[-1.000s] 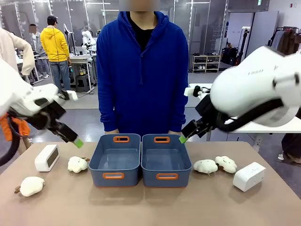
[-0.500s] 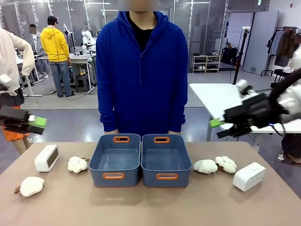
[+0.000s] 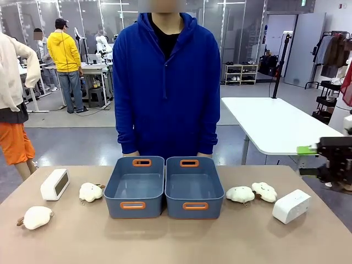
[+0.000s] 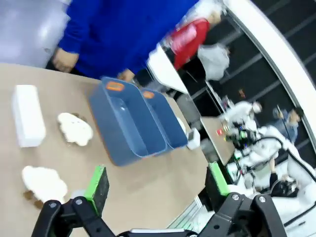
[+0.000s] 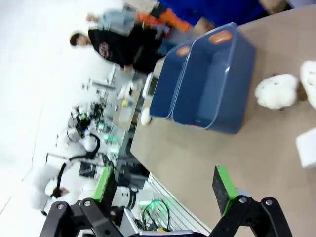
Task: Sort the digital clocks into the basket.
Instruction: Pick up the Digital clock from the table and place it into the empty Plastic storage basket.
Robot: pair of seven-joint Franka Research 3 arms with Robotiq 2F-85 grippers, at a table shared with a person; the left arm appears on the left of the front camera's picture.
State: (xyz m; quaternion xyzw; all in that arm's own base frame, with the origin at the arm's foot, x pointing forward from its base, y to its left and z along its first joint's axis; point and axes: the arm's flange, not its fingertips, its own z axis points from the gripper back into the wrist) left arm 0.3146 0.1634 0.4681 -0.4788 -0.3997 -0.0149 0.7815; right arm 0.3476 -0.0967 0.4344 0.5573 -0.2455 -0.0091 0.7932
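At far left and lower right of front frame, left clock (image 3: 55,184) and right clock (image 3: 291,206) sit on table (image 3: 176,242), outside bins. Fingers of left gripper (image 4: 157,181) spread wide, empty; right gripper (image 5: 164,185) likewise. Risks I judge: plush toy (image 3: 91,192) just beside left clock invites wrong grab. Touching look-alikes left basket (image 3: 118,204) and right basket (image 3: 208,204), both empty, invite wrong drop.

We are making out no legible text, brand or number anywhere. The digital clock (image 3: 55,184) near the worktop's (image 3: 176,242) left edge is showing a grey face without readable digits, and the pink print on a bystander's black top (image 5: 118,49) is blurring.
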